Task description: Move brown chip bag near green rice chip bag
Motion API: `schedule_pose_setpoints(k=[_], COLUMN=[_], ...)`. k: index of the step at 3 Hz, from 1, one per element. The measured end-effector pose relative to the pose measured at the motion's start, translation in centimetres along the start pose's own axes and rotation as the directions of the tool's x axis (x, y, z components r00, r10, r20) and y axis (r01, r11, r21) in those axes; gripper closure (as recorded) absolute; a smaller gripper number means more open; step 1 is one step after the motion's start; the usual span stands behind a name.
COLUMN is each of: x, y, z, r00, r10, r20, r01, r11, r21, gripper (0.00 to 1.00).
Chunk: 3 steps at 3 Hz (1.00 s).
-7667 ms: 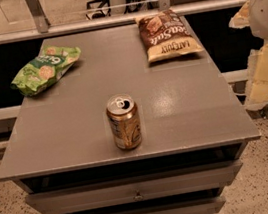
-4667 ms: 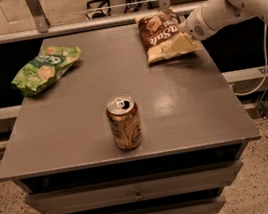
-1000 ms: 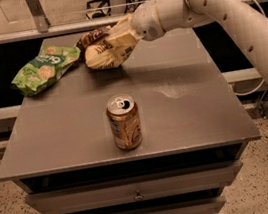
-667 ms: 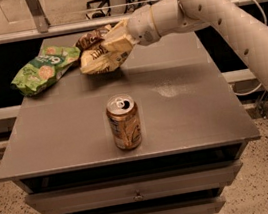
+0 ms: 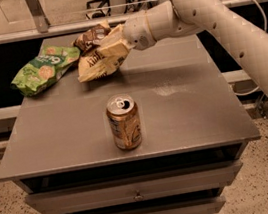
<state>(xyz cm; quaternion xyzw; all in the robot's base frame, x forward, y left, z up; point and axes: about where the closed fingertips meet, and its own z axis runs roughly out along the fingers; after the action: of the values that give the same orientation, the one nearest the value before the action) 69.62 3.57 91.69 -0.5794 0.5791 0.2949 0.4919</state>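
Note:
The brown chip bag (image 5: 93,54) is crumpled just above the far left part of the grey table (image 5: 186,116). My gripper (image 5: 112,45) is opening at the bag's right side, with the arm reaching in from the right. The green rice chip bag (image 5: 44,68) lies flat at the table's far left corner, just left of the brown bag.
A gold drink can (image 5: 124,122) stands upright in the middle of the table, nearer the front edge. Drawers (image 5: 138,195) sit below the tabletop. A railing (image 5: 61,28) runs behind the table.
My gripper has carried the brown chip bag further left and slightly down, closer to the green rice chip bag. The can and green bag have not moved.

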Motion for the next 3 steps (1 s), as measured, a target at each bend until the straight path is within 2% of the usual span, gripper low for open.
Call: schedule_pose_setpoints(k=[1,2,3], x=[0.03,0.1,0.1], y=[0.31,0.42,0.43], z=[0.47,0.55,0.56], r00=[1.0,1.0,1.0], r10=[0.006,0.012,0.013], r20=[0.002,0.001,0.0], r01=[-0.006,-0.012,-0.013], r11=[0.9999,0.9999,0.9999], r21=[-0.009,-0.009,-0.009], gripper=[0.18,0.0,0.0])
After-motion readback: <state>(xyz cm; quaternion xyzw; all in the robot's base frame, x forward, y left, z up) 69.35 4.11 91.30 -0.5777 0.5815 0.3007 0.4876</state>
